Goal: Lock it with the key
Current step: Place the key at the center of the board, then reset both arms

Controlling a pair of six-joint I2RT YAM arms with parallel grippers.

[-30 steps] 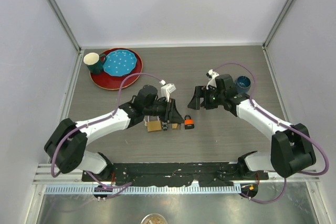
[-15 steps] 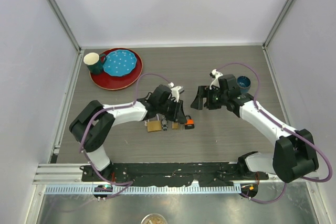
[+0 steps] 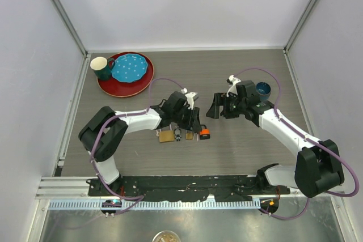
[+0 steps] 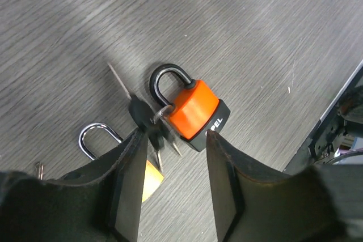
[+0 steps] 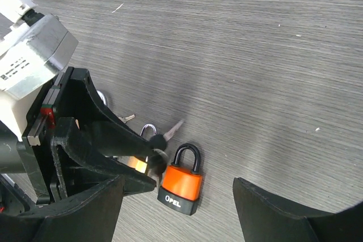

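Black fingers of my left gripper (image 4: 173, 140) stand moderately parted, gripping nothing, straddling the keys (image 4: 142, 114) and the orange padlock (image 4: 195, 109) toward the middle of the table's (image 3: 238, 151) near edge. I judge I'm at key pickup: next, pinch one black key head squarely. Right gripper (image 3: 212, 107) hangs wide, empty.

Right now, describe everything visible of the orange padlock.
The orange padlock lies flat on the grey wood-grain table, its body looking like orange plastic over a black base with white lettering. Its dark, glossy metal shackle looks pushed home, both legs entering the body. A bunch of black-headed keys lies against its shackle-side corner. One of the left arm's fingers ends right at the black base; whether it touches is unclear.
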